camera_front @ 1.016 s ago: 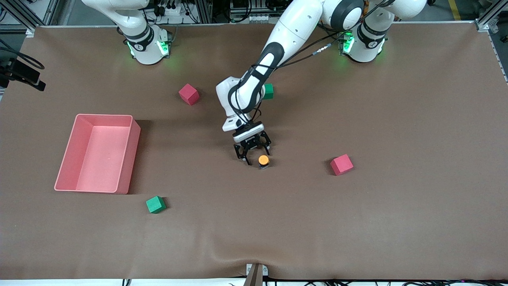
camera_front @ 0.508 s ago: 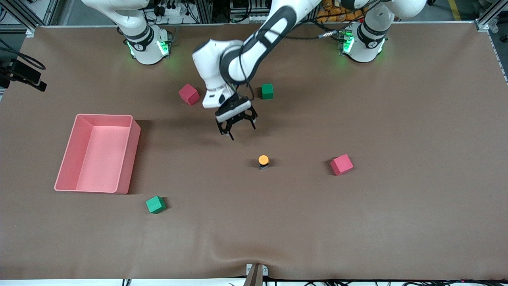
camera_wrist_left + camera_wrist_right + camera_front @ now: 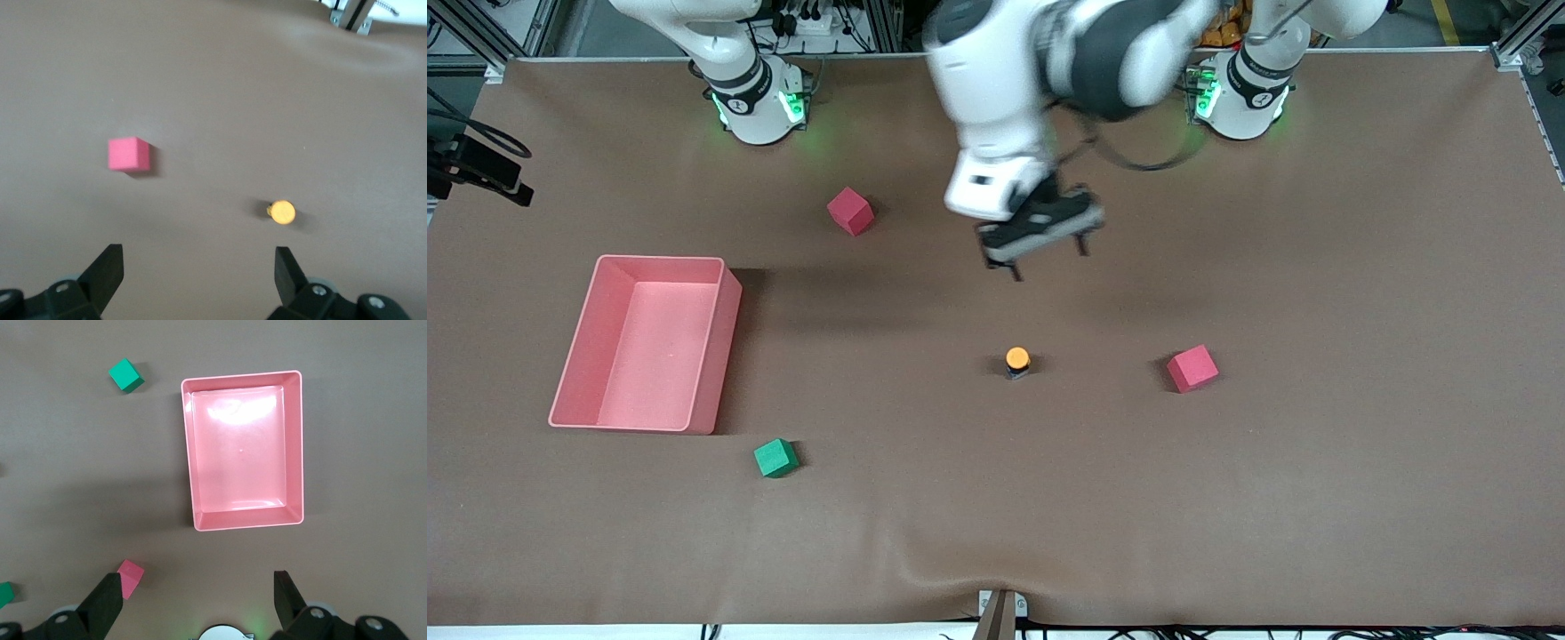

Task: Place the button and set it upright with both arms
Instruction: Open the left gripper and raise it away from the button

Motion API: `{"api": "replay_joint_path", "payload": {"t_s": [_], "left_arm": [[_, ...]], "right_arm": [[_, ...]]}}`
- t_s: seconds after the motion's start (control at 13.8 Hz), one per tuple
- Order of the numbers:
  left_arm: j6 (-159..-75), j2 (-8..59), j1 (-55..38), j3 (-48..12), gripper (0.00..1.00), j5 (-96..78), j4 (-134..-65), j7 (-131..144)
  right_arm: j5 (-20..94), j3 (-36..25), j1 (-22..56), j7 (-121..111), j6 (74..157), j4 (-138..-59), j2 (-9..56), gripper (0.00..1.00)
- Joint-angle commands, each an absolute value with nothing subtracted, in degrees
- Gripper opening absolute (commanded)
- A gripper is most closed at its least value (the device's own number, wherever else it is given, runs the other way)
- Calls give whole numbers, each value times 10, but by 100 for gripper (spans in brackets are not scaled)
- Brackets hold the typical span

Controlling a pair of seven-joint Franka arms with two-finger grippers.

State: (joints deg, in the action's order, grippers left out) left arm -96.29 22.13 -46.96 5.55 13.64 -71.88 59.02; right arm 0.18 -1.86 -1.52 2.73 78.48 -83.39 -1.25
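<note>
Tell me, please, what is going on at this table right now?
The button stands upright on the brown table, orange cap up, with nothing touching it. The left gripper hangs in the air above the table, up toward the bases, its jaws open and empty. The right arm waits at its base; the right gripper, jaws open, looks down on the empty pink tray. A red cube sits beside the button toward the left arm's end.

1. The button (image 3: 1017, 361) is small, with a round orange cap on a short black body.
2. It stands upright, cap up, alone on the bare brown counter (image 3: 1316, 498).
3. It sits mid-counter, untouched.
</note>
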Motion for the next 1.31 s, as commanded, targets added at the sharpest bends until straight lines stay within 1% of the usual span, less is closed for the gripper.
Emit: {"api": "replay_joint_path", "payload": {"t_s": [0.0,0.36,0.65,0.8,0.87,1.02,1.09,1.23], "left_arm": [[-955,164,-377,44,100,71,-744,463],[-899,108,-223,44,100,55,-743,259],[-867,104,-157,43,100,56,-743,160],[-867,71,-121,40,100,57,-751,108],[-865,64,-96,32,100,54,-759,80],[-865,28,-8,-37,100,50,-804,42],[-866,7,8,-48,100,49,-834,42],[-867,-23,18,-49,100,34,-878,40]], "right_arm": [[-5,-20,-10,35,781,-824,-10,100],[-4,-20,-10,35,781,-824,-10,100],[-4,-20,-10,36,781,-824,-10,100],[-4,-20,-10,35,781,-824,-10,100],[-4,-20,-10,36,781,-824,-10,100],[-5,-20,-10,35,781,-824,-10,100],[-4,-20,-10,35,781,-824,-10,100],[-5,-20,-9,35,781,-824,-10,100]]}}
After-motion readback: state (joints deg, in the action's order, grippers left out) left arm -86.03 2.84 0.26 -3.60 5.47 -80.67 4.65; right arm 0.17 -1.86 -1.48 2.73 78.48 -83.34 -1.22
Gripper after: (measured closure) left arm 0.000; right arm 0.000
